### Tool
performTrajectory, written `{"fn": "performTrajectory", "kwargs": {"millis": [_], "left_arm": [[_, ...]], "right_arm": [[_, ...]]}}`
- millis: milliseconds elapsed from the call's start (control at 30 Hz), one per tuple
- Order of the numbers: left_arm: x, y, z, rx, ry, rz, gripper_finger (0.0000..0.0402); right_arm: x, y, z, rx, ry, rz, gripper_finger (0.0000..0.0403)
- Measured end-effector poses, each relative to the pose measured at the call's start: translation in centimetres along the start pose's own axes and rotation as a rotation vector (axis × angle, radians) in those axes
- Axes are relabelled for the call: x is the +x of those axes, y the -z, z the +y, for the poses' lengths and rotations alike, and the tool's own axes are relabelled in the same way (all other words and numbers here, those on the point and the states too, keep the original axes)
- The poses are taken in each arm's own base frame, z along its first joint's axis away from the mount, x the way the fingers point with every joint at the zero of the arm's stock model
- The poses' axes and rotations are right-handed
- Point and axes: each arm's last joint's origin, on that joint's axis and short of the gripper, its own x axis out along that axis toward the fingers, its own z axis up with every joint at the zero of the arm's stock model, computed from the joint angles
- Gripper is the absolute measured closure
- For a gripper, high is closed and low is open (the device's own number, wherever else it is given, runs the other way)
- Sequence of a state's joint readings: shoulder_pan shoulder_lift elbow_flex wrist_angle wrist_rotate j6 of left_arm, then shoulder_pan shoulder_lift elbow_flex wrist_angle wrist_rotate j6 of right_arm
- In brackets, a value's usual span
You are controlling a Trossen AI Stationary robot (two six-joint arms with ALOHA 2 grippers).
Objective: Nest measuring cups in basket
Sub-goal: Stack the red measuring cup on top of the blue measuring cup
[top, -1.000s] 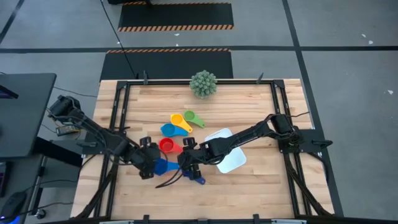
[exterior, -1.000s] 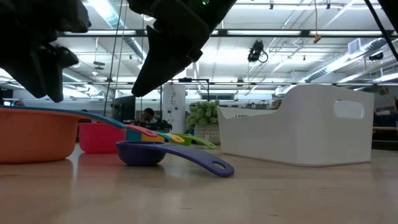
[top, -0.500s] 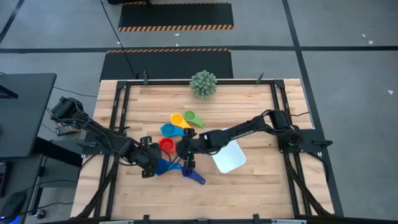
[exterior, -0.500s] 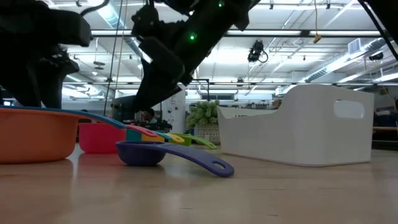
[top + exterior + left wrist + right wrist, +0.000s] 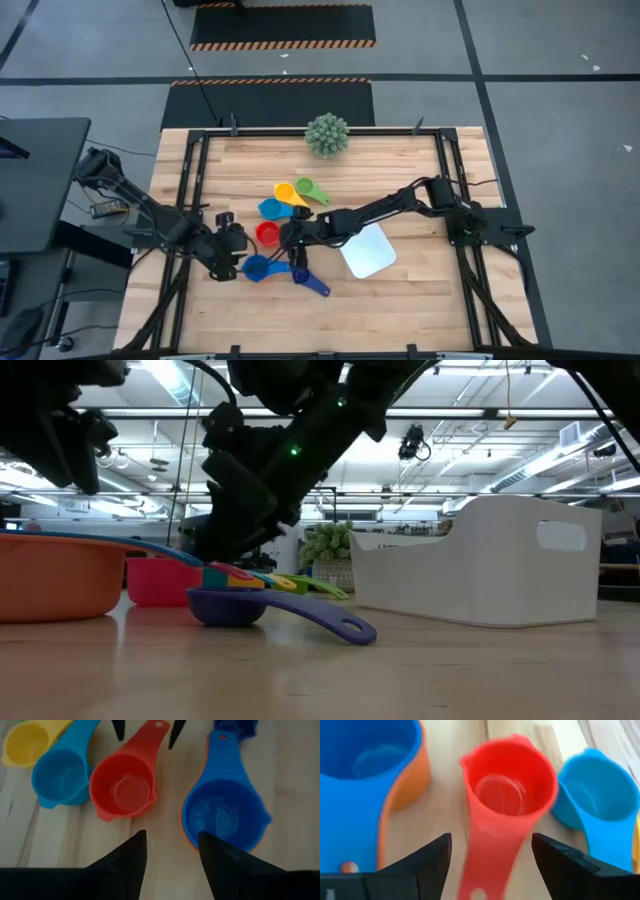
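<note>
The red measuring cup point(image 5: 507, 795) stands upright on the table, its handle point(image 5: 482, 865) pointing at my right gripper point(image 5: 490, 862). That gripper is open, one finger on each side of the handle, touching nothing. A blue cup nested in an orange one point(image 5: 222, 815) stands beside it. My left gripper point(image 5: 172, 847) hovers open above the table near both, holding nothing. Light blue point(image 5: 270, 208), yellow point(image 5: 284, 191) and green point(image 5: 305, 187) cups lie farther back. A dark blue cup point(image 5: 310, 280) lies near the front. The white basket point(image 5: 368, 252) stands to the right, under my right arm.
A green spiky ball plant point(image 5: 327, 134) stands at the table's far edge. Black rails point(image 5: 190, 180) run along the table's left and right sides. Bare wood lies in front of the dark blue cup point(image 5: 235, 605) and to the basket's point(image 5: 490, 570) right.
My right gripper has gone down and toward the table's far left, from over the dark blue cup to the red cup's handle. My left gripper has drawn back toward the table's left edge and risen a little, uncovering the blue cup nested in the orange one. No cup has moved.
</note>
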State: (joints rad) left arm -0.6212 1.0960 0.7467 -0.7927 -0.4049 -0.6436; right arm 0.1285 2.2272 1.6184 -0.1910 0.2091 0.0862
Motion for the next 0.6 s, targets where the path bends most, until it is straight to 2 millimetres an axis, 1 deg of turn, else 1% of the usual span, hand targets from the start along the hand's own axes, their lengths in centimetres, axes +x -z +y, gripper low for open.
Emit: {"fn": "performTrajectory", "kwargs": {"millis": [167,267,433,600], "left_arm": [[-0.3,0.0,0.1,-0.010,0.014,-0.009,0.0219],[-0.3,0.0,0.1,-0.010,0.017,-0.009,0.0219],[-0.3,0.0,0.0,-0.014,0.023,-0.009,0.0219],[-0.3,0.0,0.0,-0.024,0.029,-0.009,0.0219]], "right_arm": [[0.1,-0.3,-0.6,0.030,-0.036,-0.014,0.0125],[0.1,-0.3,-0.6,0.026,-0.041,-0.013,0.0133],[0.2,-0.1,-1.1,0.023,-0.065,-0.002,0.0164],[0.5,0.6,-1.5,0.028,-0.079,0.021,0.0197]]}}
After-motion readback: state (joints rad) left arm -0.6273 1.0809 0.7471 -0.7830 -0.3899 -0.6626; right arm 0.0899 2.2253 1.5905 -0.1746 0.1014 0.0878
